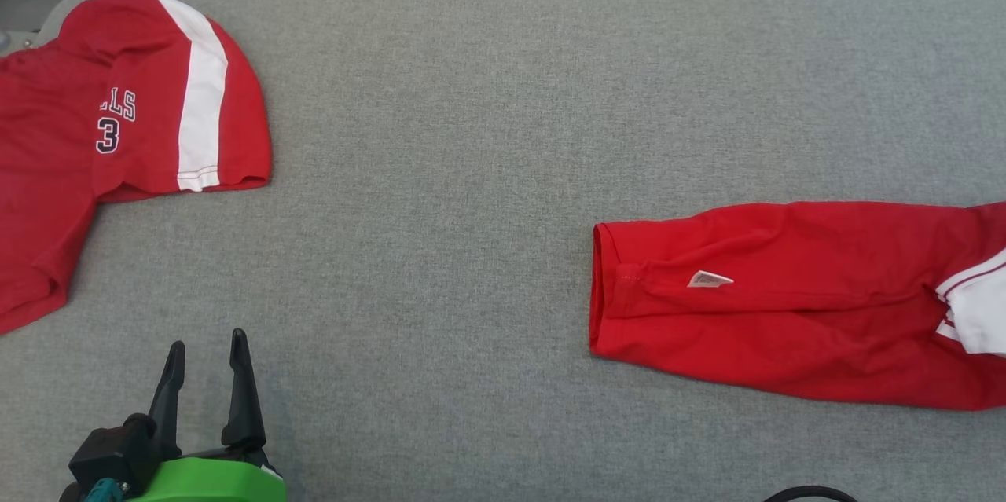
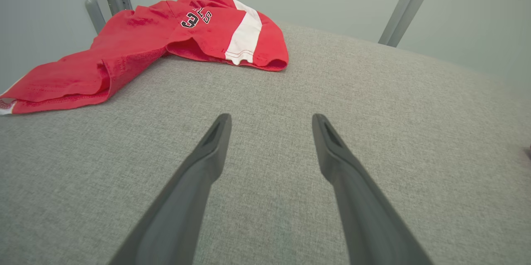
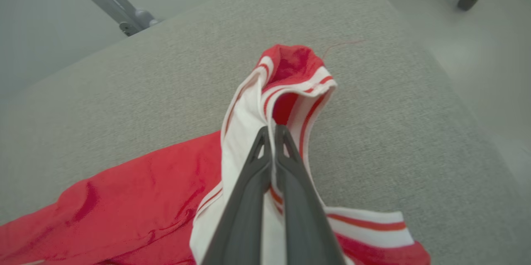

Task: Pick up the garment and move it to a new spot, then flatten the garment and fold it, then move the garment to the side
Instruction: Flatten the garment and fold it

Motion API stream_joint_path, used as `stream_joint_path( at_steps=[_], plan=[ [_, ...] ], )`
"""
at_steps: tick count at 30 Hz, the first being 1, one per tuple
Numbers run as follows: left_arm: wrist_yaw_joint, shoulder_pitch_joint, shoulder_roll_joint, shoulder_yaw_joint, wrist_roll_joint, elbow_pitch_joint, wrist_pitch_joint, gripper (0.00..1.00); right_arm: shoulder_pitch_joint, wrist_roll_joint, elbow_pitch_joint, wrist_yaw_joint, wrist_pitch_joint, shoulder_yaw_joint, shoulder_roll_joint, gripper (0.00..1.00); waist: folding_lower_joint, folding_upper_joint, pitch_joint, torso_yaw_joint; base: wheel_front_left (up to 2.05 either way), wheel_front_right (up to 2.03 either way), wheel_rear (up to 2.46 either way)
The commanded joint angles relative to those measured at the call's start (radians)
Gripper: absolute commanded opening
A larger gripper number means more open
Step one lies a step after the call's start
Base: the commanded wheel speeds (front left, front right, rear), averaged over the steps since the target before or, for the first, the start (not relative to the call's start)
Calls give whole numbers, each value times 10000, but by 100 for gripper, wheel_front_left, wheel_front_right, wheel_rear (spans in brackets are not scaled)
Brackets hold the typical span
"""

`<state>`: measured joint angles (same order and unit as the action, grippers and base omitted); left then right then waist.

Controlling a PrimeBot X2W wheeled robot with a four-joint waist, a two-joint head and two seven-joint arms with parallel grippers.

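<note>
Left tool [image 1: 207,339] sits at the left end of the near edge of the desk [image 1: 471,93], fingers spread wide, nothing in them, bare grey cloth below. Right tool [image 3: 272,129], at the right edge, is pinched fully closed on the white red-striped band [image 3: 290,91] of the red garment [image 1: 786,290]; the band is pulled up in a peak, the rest lies flat from the right edge toward the middle, small white label [image 1: 710,279] showing. At the far left corner lies a second red jersey [image 1: 118,93], white stripe, dark lettering, rumpled along the left edge, well apart from both tools.
</note>
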<state>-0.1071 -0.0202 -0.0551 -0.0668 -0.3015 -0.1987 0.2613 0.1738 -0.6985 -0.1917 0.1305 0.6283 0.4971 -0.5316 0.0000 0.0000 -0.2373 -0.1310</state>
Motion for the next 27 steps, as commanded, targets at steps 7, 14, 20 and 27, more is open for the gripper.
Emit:
stream_joint_path(
  at_steps=[7, 14, 20, 27],
  plan=[
    [-105, -182, 33, 61, 260, 57, 41, 100, -852, -550, 3450, 2, 142, -2822, 866, 0, 0, 0, 364, 237, 0, 0, 0],
    [-141, -26, 29, 474, 419, -58, 41, 100, -332, 1014, 3449, 2, -102, -5973, 2895, 0, 0, 0, 454, 183, 0, 0, 0],
    [-160, 135, 31, 675, 487, -170, 41, 100, 604, 2131, 1894, 2, -791, -7139, 3908, 0, 0, 0, 487, 16, 0, 0, 0],
    [-107, 166, 32, 786, 242, -436, 41, 100, 1139, 2834, 756, 2, -1014, -7671, 4200, 0, 0, 0, 495, -177, 0, 0, 0]
  ],
)
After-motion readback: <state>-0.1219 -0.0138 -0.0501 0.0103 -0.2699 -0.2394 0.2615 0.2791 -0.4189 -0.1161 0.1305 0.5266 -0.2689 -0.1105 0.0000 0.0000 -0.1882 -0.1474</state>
